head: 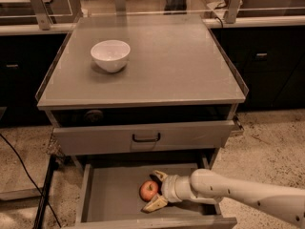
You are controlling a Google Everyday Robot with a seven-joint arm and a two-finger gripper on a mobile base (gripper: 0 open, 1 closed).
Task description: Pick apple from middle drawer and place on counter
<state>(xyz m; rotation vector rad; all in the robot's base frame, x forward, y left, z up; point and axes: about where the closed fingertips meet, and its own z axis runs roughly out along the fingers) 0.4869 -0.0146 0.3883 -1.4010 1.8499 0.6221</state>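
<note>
The apple (147,190) lies on the flat floor of the open drawer (112,194), at about the middle. It is red with a paler patch on the side facing up.

The gripper (152,191) is down inside the drawer, reaching in from the right at the end of a pale arm (238,193) that crosses the drawer's right wall. Its two fingers are spread apart with the apple between them: one finger (159,176) sits just behind the apple, the other (155,204) just in front of it, toward the drawer's front edge. Both are very near the fruit, but whether either touches it cannot be told. The apple rests on the drawer floor and is not lifted.

Above the open drawer is a shut drawer front (95,138) with a small black handle (146,138) at its middle, and above that a dark gap under the cabinet top.

The counter (171,66) is a broad grey top with a thin clear rim. A white bowl (110,55) stands upright on its left half, toward the back, well apart from the apple below.

Behind the cabinet runs a long pale worktop (267,21) with dark cabinets (267,66) under it. The floor (271,137) is speckled, and a dark cable (21,168) trails across it at the left.
</note>
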